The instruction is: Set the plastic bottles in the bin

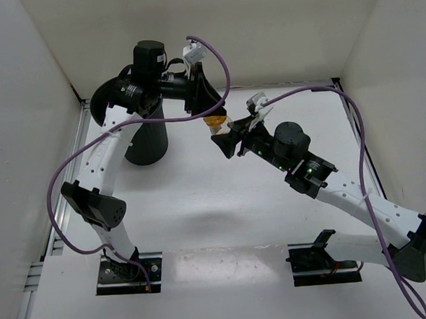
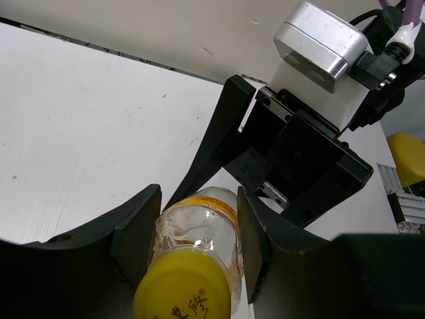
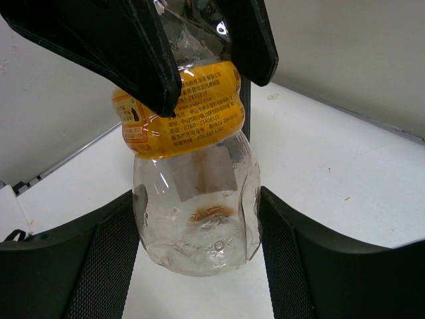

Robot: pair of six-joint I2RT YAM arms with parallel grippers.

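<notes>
Item: clear bottle point(image 3: 192, 212), orange label, yellow cap, held above the worktop point(image 1: 201, 203). Left jaws closed on its neck; right jaws closed on its base.

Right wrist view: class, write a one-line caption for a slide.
Clear orange-labelled bottle held at its base by the right gripper and higher up by the left gripper.

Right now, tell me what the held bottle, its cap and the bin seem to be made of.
The bottle: thin clear plastic, glossy; the table shows through it and its wall looks dented. The cap: opaque yellow plastic, smooth, with printed characters. The bin: probably hard black plastic with a dull sheen; too little shows for certainty.
</notes>
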